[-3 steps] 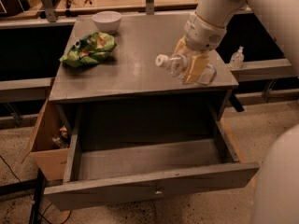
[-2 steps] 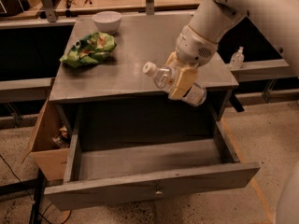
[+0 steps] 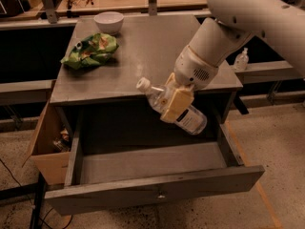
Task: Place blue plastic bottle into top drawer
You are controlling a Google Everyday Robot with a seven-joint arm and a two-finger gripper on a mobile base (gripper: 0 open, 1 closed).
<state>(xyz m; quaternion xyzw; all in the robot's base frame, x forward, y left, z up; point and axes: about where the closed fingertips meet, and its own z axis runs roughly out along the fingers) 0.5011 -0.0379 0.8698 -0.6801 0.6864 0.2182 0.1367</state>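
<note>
At the far left we see a cardboard box (image 3: 45, 144) standing against the cabinet's side, open at the top, with small items inside that we cannot make out. Above it, on the left part of the counter (image 3: 152, 56), lies a crumpled green bag (image 3: 90, 50), and just behind that, near the back edge, stands a white bowl (image 3: 108, 22). Below the counter the drawer (image 3: 143, 193) is pulled well out, with a small knob (image 3: 161, 194) at the middle of its front panel. Moving right, we find the bottle (image 3: 192, 120) in the air, in front of the counter's front edge and above the rear right part of the open drawer, touching neither. It is tilted, its white cap (image 3: 142, 84) up and to the left, about level with the counter's edge, and its base down and to the right. A pale label wraps its lower half. The claw (image 3: 172, 109) is clamped around the bottle's middle, one yellowish finger (image 3: 178, 99) lying across its near side. The white arm (image 3: 248, 18) runs from there up and to the right, out of the frame. Beyond the counter's right edge a small pump bottle (image 3: 241, 59) stands on a lower ledge, well apart from the rest.
</note>
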